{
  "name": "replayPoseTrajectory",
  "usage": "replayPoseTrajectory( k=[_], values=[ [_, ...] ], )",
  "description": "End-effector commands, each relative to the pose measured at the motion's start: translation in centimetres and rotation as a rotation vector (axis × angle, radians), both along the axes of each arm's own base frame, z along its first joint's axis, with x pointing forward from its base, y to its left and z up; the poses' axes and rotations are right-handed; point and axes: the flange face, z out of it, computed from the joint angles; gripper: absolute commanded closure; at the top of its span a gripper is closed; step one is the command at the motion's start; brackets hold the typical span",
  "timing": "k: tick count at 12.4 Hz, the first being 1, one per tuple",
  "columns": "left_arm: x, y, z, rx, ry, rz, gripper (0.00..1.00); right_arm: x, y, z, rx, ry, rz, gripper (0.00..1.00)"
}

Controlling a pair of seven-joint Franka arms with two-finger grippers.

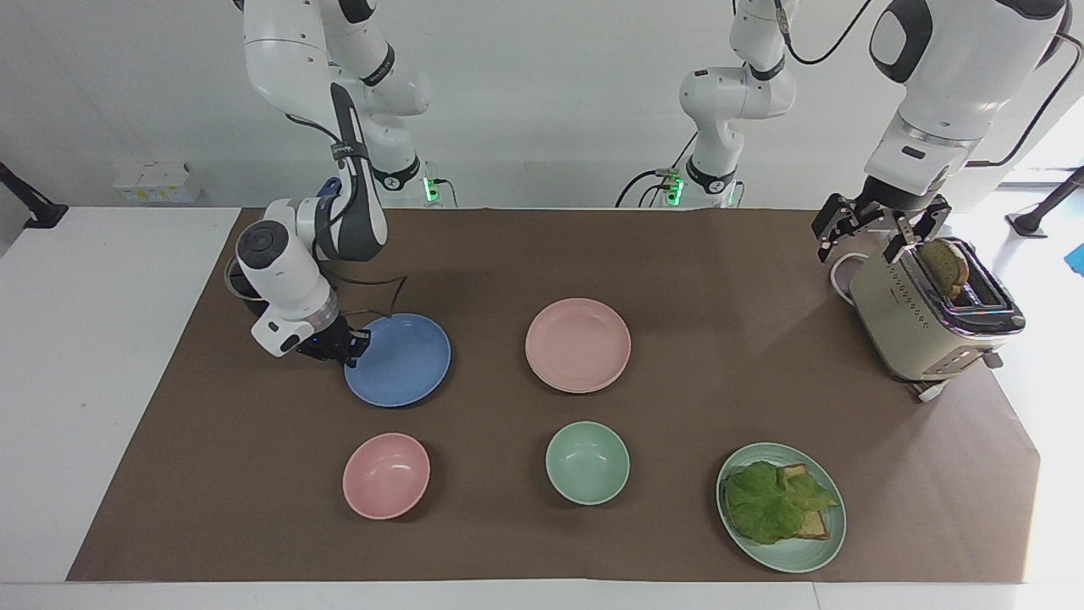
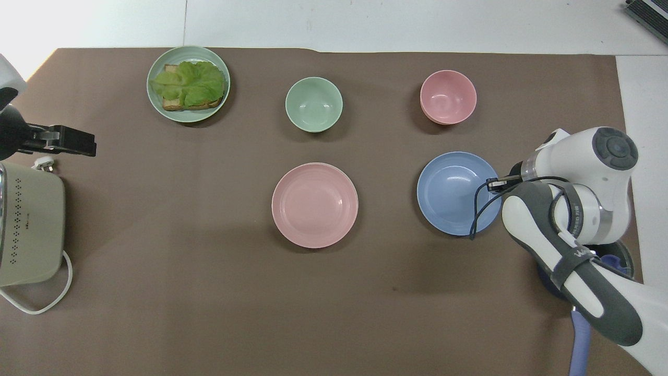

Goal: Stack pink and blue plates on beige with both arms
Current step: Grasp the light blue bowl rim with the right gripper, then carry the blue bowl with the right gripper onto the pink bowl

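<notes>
The blue plate (image 1: 402, 360) (image 2: 454, 196) lies flat on the brown mat toward the right arm's end of the table. My right gripper (image 1: 351, 346) (image 2: 493, 183) is down at the plate's rim on the side toward the right arm's end, shut on that rim. The pink plate (image 1: 577, 345) (image 2: 314, 204) rests in the middle of the mat, untouched. No beige plate shows in either view. My left gripper (image 1: 879, 233) (image 2: 73, 142) hangs open above the toaster, holding nothing, and that arm waits.
A pink bowl (image 1: 386, 475) (image 2: 448, 97) and a green bowl (image 1: 587, 463) (image 2: 313, 104) stand farther from the robots than the plates. A mint plate (image 1: 792, 559) (image 2: 188, 117) carries lettuce and bread. The cream toaster (image 1: 915, 326) (image 2: 28, 230) holds a slice at the left arm's end.
</notes>
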Motion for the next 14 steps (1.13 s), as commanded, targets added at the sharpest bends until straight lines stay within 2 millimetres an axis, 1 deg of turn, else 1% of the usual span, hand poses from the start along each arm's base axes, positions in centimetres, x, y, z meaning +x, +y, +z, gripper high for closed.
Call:
replayPoseTrajectory(
  k=[1, 3, 5, 8, 9, 10, 12, 13, 14],
  values=[
    [-0.3, 0.3, 0.2, 0.014, 0.007, -0.004, 0.00, 0.0, 0.4, 1.2, 0.020, -0.025, 0.018, 1.00],
    [-0.3, 0.3, 0.2, 0.014, 0.007, -0.004, 0.00, 0.0, 1.4, 3.3, 0.046, -0.057, 0.007, 1.00],
    [-0.3, 0.4, 0.1, 0.015, 0.010, -0.002, 0.00, -0.3, 2.3, 5.1, 0.082, -0.064, -0.006, 1.00],
    [-0.3, 0.4, 0.2, 0.014, 0.007, -0.002, 0.00, 0.3, 4.8, 9.1, 0.118, -0.072, 0.015, 1.00],
    [-0.3, 0.4, 0.2, 0.014, 0.007, -0.002, 0.00, 0.5, 5.4, 9.7, 0.147, -0.072, 0.002, 1.00],
    [-0.3, 0.3, 0.2, 0.014, 0.007, -0.004, 0.00, 0.6, 6.3, 10.2, 0.177, -0.079, -0.003, 1.00],
    [-0.3, 0.4, 0.1, 0.015, 0.010, -0.002, 0.00, 0.6, 8.5, 10.5, 0.207, -0.090, -0.013, 1.00],
    [-0.3, 0.4, 0.1, 0.015, 0.010, -0.002, 0.00, 0.5, 10.1, 10.6, 0.210, -0.086, -0.018, 1.00],
    [-0.3, 0.4, 0.1, 0.015, 0.010, -0.002, 0.00, 0.1, 12.3, 10.7, 0.215, -0.080, -0.028, 1.00]
  ],
)
